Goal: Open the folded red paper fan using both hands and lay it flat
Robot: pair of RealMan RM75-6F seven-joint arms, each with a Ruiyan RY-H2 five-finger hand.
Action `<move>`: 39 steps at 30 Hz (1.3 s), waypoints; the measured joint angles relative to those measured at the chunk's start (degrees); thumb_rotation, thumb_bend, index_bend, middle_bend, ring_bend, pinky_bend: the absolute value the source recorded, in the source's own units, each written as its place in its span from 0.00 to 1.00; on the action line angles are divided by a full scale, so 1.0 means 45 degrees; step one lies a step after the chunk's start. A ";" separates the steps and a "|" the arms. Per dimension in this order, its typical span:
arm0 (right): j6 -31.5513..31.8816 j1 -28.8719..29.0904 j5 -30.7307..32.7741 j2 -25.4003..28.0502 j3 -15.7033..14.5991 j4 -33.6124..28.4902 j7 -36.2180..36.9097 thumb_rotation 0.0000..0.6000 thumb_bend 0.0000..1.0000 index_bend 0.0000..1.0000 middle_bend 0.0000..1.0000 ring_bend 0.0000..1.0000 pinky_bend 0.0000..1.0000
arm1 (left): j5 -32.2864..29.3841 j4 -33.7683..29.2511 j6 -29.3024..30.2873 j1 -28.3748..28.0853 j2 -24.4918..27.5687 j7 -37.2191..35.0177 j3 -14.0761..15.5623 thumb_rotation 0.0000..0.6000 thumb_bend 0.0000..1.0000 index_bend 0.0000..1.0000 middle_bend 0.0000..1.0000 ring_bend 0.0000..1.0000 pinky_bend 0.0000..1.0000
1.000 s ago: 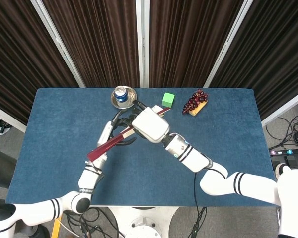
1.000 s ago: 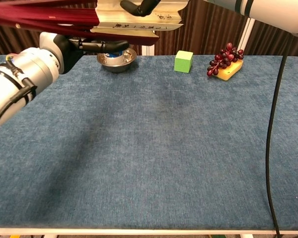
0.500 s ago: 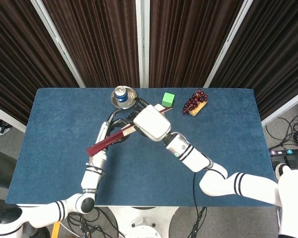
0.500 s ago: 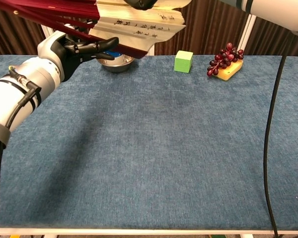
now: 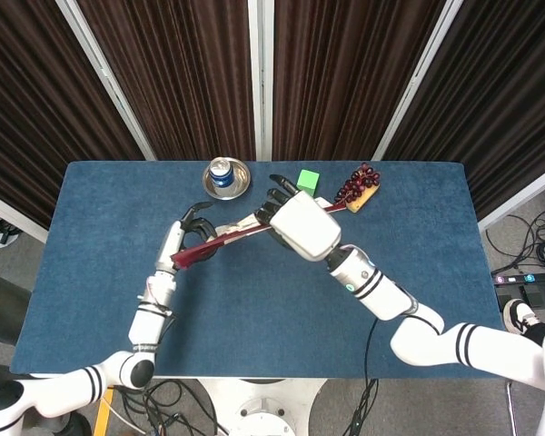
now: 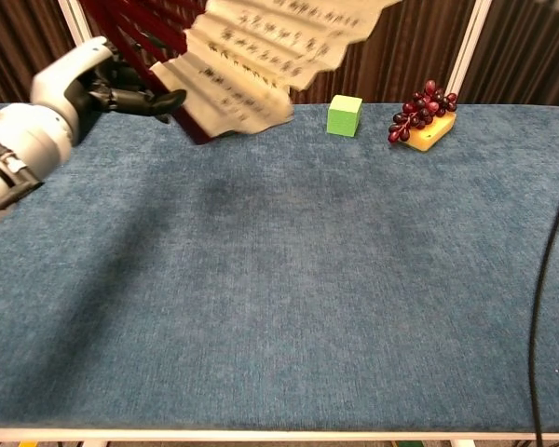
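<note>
The red paper fan is held in the air above the back left of the table, partly spread. Its cream leaf with black writing faces the chest view, and its red ribs show at the upper left. From above, the fan appears edge-on as a slanted red line. My left hand grips its lower left end, and the same left hand shows at the left of the chest view. My right hand holds the upper right part; the chest view does not show it.
A metal bowl holding a blue can stands at the back, hidden by the fan in the chest view. A green cube and purple grapes on a yellow base sit at the back right. Blue cloth covers the table.
The fan was already partly spread and now shows more of its leaf to the chest view. My right hand moved right and my left hand moved left, drawing the two ends apart.
</note>
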 measured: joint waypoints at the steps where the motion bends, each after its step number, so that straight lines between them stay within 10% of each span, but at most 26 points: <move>1: 0.0124 -0.0103 -0.0114 0.0138 -0.0046 -0.0070 0.0052 1.00 0.93 0.68 0.57 0.35 0.17 | 0.0044 -0.0016 0.0055 0.0021 0.0137 0.0405 0.0058 1.00 0.39 0.78 0.72 0.54 0.48; 16: 0.1587 -0.1836 -0.1913 0.1602 -0.1231 -0.1334 -0.0271 1.00 0.93 0.68 0.57 0.35 0.15 | 0.0728 -0.0502 0.1909 0.0343 0.1566 0.8087 0.1007 1.00 0.39 0.76 0.70 0.54 0.48; 31: 0.1952 -0.2683 -0.2480 0.1456 -0.1705 -0.1297 -0.0429 1.00 0.92 0.68 0.57 0.34 0.13 | 0.1325 -0.0772 0.2601 0.0469 0.1441 1.0039 0.1640 1.00 0.39 0.74 0.68 0.54 0.48; 39: 0.2379 -0.3217 -0.2608 0.0719 -0.2002 0.0026 -0.0002 1.00 0.73 0.56 0.50 0.29 0.08 | 0.1913 0.0715 0.2846 0.0393 0.0473 1.0725 0.2072 1.00 0.31 0.61 0.62 0.51 0.48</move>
